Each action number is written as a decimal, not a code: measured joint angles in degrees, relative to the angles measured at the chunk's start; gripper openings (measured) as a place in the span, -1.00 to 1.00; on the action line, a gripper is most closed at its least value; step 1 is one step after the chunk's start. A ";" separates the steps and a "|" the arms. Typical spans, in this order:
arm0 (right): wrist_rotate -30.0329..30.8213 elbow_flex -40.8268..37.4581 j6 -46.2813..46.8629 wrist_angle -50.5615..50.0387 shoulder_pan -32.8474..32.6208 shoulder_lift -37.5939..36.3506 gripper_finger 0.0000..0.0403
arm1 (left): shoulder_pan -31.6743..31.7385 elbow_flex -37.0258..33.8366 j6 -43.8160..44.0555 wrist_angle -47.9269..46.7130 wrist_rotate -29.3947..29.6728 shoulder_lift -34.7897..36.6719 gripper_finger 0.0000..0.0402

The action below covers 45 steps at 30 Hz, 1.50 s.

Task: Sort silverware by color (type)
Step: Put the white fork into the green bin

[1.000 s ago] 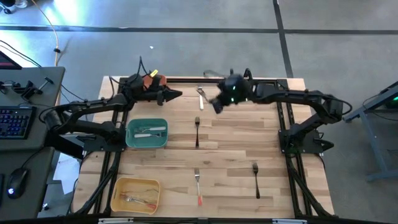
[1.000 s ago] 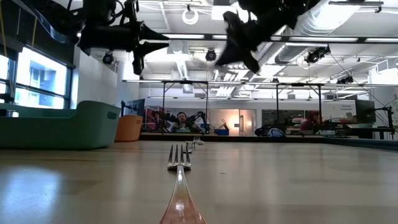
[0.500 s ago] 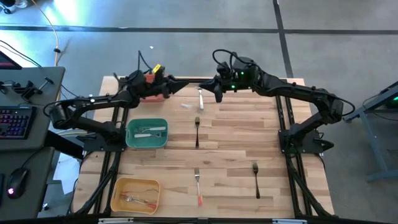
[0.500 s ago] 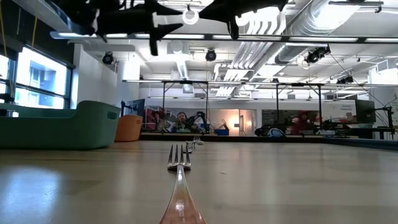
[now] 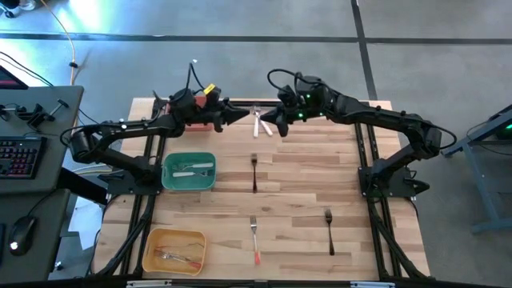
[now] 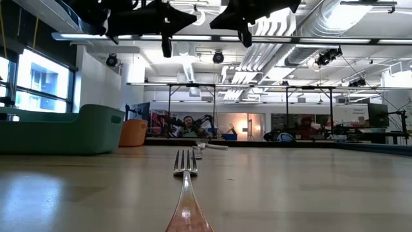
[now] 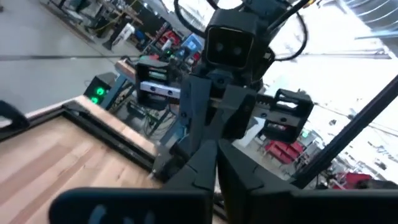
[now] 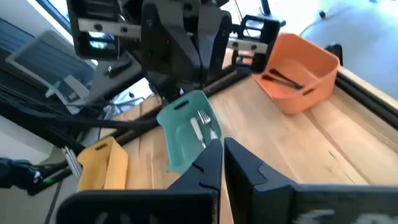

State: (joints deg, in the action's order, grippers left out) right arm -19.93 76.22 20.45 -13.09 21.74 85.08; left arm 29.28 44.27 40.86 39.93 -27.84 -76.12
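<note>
Left gripper (image 5: 238,114) closed, fingers together, nothing between them, raised over the far edge of the tabletop (image 5: 304,192), tip pointing toward the middle. Right gripper (image 5: 268,120) likewise closed and empty, facing the left one from the other side, tips near each other with a small gap between. Both seen high above the wood in the low view, left (image 6: 187,18) and right (image 6: 219,18), clear of the surface.

White-handled silverware (image 5: 258,123) lying on the wood at the far edge, just beneath the gap between the two tips; two pieces, handles splayed apart. Black fork (image 5: 254,170) flat near the centre, tines toward the far edge. Orange-handled fork (image 5: 254,238) near the front edge, tines also toward the far side, filling the low view's foreground (image 6: 185,187). Second black fork (image 5: 329,230) well to the right of it.

Teal bin (image 5: 189,172) on the left half, holding white-handled pieces (image 5: 192,169). Yellow bin (image 5: 174,250) at the front left corner, holding orange-handled pieces (image 5: 178,257). Orange bin (image 8: 297,68) at the far left, under the left arm, with black silverware (image 8: 283,78) inside, shown in the right wrist view.

Beyond the tabletop, a workshop with a seated person (image 6: 187,125) far off.
</note>
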 joint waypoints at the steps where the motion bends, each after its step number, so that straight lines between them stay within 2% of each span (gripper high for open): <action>1: 0.14 0.00 -0.40 -0.73 0.01 0.00 -1.00 | 0.10 0.00 -0.35 -1.11 0.09 0.02 -0.98; 12: 8.81 0.00 -2.47 -11.51 1.75 0.00 -1.00 | -1.10 -0.03 -1.76 -24.65 8.66 -0.91 -0.88; 18: 11.62 -0.01 -3.95 -16.67 3.10 -1.49 -1.00 | -2.67 1.21 -0.10 -28.77 11.91 -7.39 -0.66; 25: 18.11 -0.01 -8.94 -24.74 6.42 -11.07 -1.00 | -4.06 11.42 0.48 -40.38 19.18 -19.37 -0.42; 33: 18.37 0.01 -10.44 -28.44 9.86 -19.56 -1.00 | -2.90 26.79 -0.05 -57.61 29.70 -30.51 -0.37; 40: 18.17 0.01 -12.01 -30.45 9.39 -22.48 -1.00 | 1.07 34.16 3.71 -63.41 29.40 -38.54 -0.37; 45: 17.87 0.01 -14.64 -33.33 8.81 -23.62 -1.00 | 2.09 35.77 5.25 -64.67 28.66 -41.75 -0.37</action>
State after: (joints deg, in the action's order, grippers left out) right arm -2.07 76.23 5.81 -46.42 30.54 61.45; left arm 31.37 80.04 46.12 -24.74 0.81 -117.87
